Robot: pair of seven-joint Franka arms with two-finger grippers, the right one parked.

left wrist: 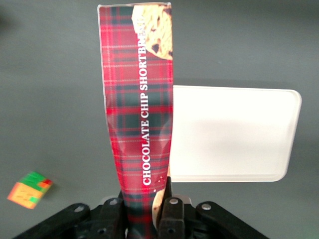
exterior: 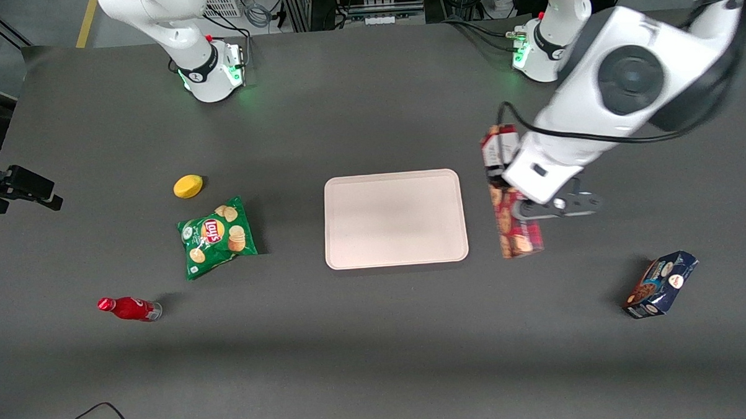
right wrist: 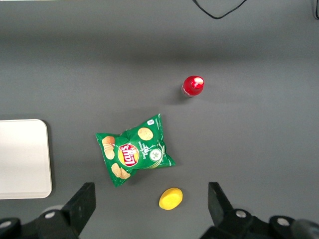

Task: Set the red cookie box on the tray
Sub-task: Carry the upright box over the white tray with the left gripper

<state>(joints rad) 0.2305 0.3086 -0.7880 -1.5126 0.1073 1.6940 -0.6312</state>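
Observation:
My left gripper (exterior: 522,205) is shut on the red cookie box (exterior: 514,226), a long, narrow tartan box. The box hangs above the table beside the tray (exterior: 395,218), toward the working arm's end. In the left wrist view the red cookie box (left wrist: 138,104) reaches away from the gripper (left wrist: 145,211), clamped between the two black fingers (left wrist: 172,209). The pale pink tray (left wrist: 234,133) lies flat beside the box, with nothing on it.
A dark blue cookie box (exterior: 660,284) lies nearer the front camera, toward the working arm's end. Toward the parked arm's end are a green chips bag (exterior: 216,236), a yellow lemon (exterior: 188,186) and a small red bottle (exterior: 128,308).

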